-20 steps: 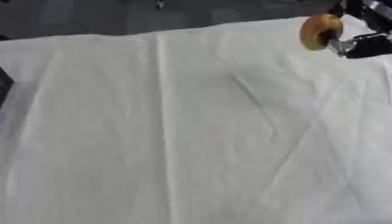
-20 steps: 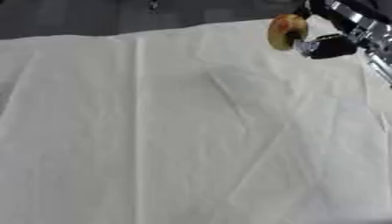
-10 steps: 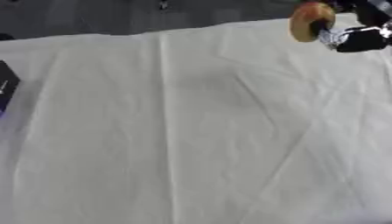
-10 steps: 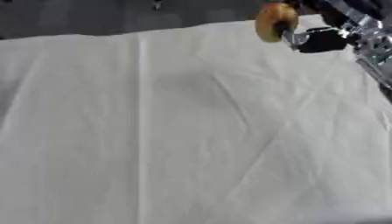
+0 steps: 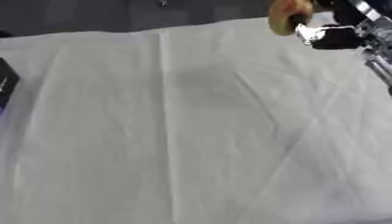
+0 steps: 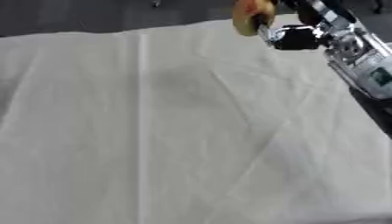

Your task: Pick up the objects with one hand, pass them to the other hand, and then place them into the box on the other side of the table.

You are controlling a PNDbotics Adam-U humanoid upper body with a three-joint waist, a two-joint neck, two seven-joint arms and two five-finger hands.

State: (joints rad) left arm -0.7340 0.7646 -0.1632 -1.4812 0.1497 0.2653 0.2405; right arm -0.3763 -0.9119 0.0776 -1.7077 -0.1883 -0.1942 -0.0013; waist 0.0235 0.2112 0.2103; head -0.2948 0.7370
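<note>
Fingers of the right hand [image 6: 295, 35] curl round a blurred yellowish object [image 6: 253, 15], cut off at top.

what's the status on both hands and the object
Right hand shut on yellow round object, held above white cloth. Left hand not in view. Dark box at left edge; nothing in between.

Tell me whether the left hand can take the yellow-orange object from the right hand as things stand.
Probably not yet. The right hand holds the yellow-orange object high at the table's far right, and the left hand shows in neither view. Nothing lies on the white cloth between.
</note>
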